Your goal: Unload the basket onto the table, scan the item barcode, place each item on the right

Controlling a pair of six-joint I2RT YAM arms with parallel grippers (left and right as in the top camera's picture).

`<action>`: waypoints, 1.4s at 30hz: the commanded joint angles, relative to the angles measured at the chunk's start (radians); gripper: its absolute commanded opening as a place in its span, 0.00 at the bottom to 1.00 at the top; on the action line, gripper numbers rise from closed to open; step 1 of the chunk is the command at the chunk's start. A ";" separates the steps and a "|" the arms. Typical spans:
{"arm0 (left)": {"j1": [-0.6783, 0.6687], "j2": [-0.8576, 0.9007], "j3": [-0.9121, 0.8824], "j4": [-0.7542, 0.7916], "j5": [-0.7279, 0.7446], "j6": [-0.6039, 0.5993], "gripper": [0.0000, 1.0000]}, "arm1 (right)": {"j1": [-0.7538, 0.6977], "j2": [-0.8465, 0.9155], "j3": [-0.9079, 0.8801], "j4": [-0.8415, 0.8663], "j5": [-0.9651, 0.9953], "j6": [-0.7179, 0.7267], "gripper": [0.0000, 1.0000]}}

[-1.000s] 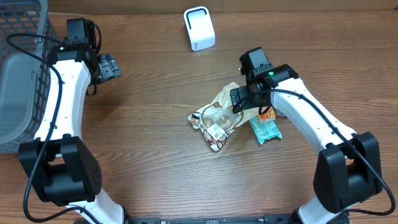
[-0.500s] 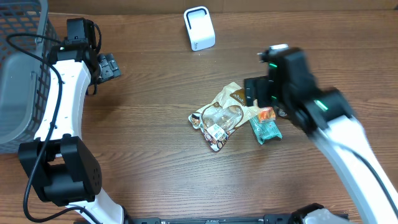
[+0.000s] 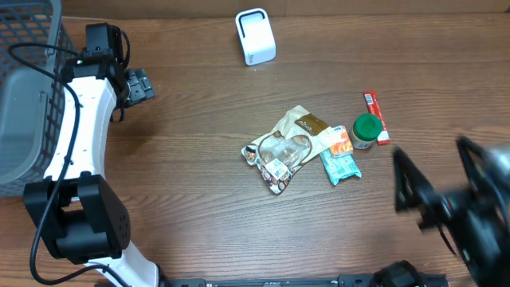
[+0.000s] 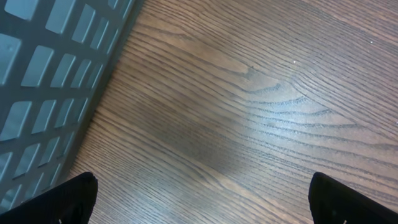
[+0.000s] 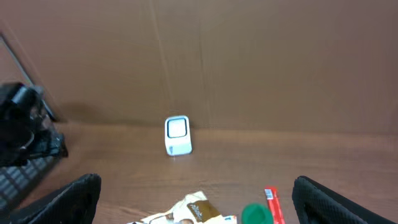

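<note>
Now the right arm (image 3: 470, 219) has swung back to the near right, empty.
Both jaws spread wide; packets (image 3: 296, 147) lie on the surface (image 3: 191, 223), well short of the far scanner (image 3: 255, 36): no pickup yet.

The left arm (image 3: 76, 119), down the left of the overhead frame, had smooth white curved shells between bulky black joint housings. A thin black cable (image 3: 49, 159) looped alongside it, up to the black left hand (image 3: 140, 84). The right arm (image 3: 470, 211), at lower right, showed only as a black-and-white blur. In both wrist views the fingertips (image 4: 59, 200) were matte black.
</note>
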 commanded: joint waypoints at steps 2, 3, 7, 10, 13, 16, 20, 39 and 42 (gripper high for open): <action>-0.007 -0.006 0.019 0.001 -0.014 0.026 1.00 | -0.018 -0.154 -0.130 0.018 -0.016 -0.006 1.00; -0.007 -0.006 0.019 0.001 -0.014 0.026 1.00 | -0.020 -0.187 -0.167 0.036 -0.019 -0.006 1.00; -0.007 -0.006 0.019 0.001 -0.014 0.026 1.00 | -0.048 -0.315 -0.364 0.156 -0.043 -0.006 1.00; -0.007 -0.006 0.019 0.001 -0.014 0.026 1.00 | -0.080 -0.397 -0.543 0.315 -0.066 -0.006 1.00; -0.007 -0.006 0.019 0.001 -0.014 0.026 1.00 | -0.105 -0.455 -0.708 0.540 -0.095 -0.006 1.00; -0.007 -0.006 0.019 0.001 -0.014 0.026 1.00 | -0.124 -0.509 -0.870 0.813 -0.137 -0.006 1.00; -0.007 -0.006 0.019 0.001 -0.014 0.026 1.00 | -0.138 -0.540 -1.033 1.132 -0.167 -0.006 1.00; -0.007 -0.006 0.019 0.001 -0.014 0.026 1.00 | -0.161 -0.541 -1.281 0.992 -0.186 -0.002 1.00; -0.007 -0.006 0.019 0.001 -0.014 0.026 1.00 | -0.161 -0.541 -1.280 0.890 -0.189 -0.002 1.00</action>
